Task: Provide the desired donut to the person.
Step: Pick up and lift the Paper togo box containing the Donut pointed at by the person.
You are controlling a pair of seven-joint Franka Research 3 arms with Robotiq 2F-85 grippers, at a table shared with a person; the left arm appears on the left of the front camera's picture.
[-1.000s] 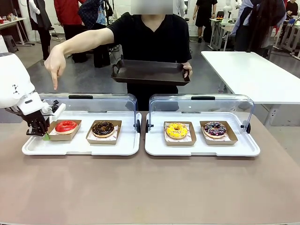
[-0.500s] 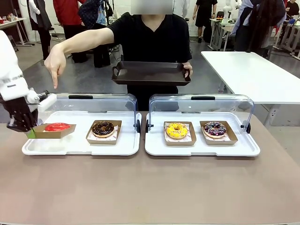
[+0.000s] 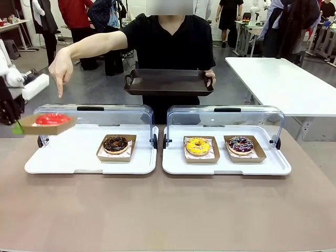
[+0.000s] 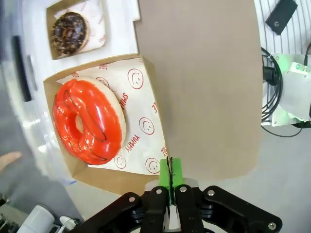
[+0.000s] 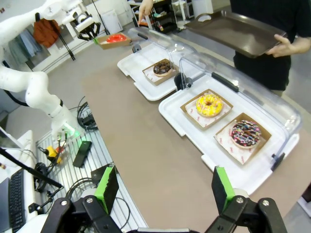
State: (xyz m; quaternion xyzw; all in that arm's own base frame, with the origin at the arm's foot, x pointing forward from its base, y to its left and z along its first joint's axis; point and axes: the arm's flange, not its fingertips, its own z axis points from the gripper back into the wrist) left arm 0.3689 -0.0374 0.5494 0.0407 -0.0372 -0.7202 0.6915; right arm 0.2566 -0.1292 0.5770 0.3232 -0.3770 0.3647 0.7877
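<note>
Red-glazed donut (image 3: pixel 51 118) sits in a paper-lined cardboard boat (image 3: pixel 47 126), in the air above the left end of the left display tray (image 3: pixel 79 164). The left gripper (image 3: pixel 17 127) is fully closed on one thin edge of the cardboard boat; the left wrist view shows the green pads (image 4: pixel 176 171) pinching that rim. The right gripper (image 5: pixel 165 187) stands wide open and holds nothing.

Hazards:
- Pinched at one edge only, the boat hangs unsupported. The cardboard may flex or slip from the pads, most likely under a quick move.
- If the boat tilts, the red-glazed donut may slide off the paper.
- The person's hand (image 3: pixel 62 71) points downward just above the boat, with the arm stretched across the likely route. A direct path risks contact.
- The raised clear lid (image 3: pixel 94 116) stands just behind the boat and could catch it.

Containers:
- Left display tray: one chocolate donut (image 3: pixel 115 143) in its boat, bare tray beside it.
- Right display tray (image 3: pixel 226 168): a yellow donut (image 3: pixel 198 146) and a dark sprinkled donut (image 3: pixel 240 144), each in a boat.
- Dark serving tray (image 3: pixel 168 82), held by the person at chest height: nothing shows on it in the right wrist view.
</note>
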